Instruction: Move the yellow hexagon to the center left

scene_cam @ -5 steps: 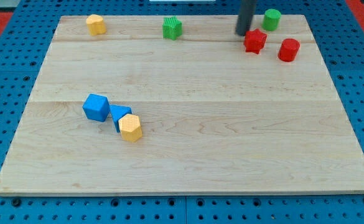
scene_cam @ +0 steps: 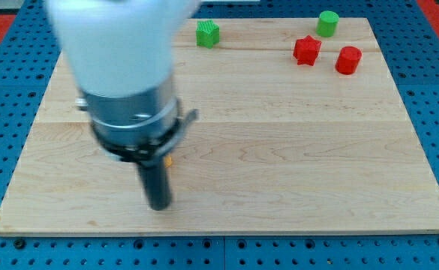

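Yellow hexagon [scene_cam: 168,160] near-left on worktop [scene_cam: 279,150], almost hidden behind arm [scene_cam: 121,67]; only sliver shows. My tip [scene_cam: 159,206] just nearer. No jaws fitted. Judged light, rigid, slides easily; push flat side.

Only 1 small sliver of the yellow hexagon [scene_cam: 168,160] shows, left of centre in the frame's lower half, flat on the board; the arm hides the rest.
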Action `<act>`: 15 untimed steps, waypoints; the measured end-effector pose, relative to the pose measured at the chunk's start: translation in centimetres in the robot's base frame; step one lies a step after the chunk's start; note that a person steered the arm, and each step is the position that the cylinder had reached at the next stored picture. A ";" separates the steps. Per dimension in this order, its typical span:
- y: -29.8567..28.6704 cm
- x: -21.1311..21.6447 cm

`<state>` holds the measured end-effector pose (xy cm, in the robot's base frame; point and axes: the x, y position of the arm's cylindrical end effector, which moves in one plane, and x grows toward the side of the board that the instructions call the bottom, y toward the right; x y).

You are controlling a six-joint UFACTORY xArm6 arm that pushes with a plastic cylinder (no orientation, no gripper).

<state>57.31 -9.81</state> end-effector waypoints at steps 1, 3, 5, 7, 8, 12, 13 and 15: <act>-0.2 -2.8; 1.2 -8.8; 4.8 -11.8; 8.0 -15.3; 8.1 -15.6; -3.1 -21.3; -6.4 -21.3; -7.3 -21.8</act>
<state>35.51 -17.12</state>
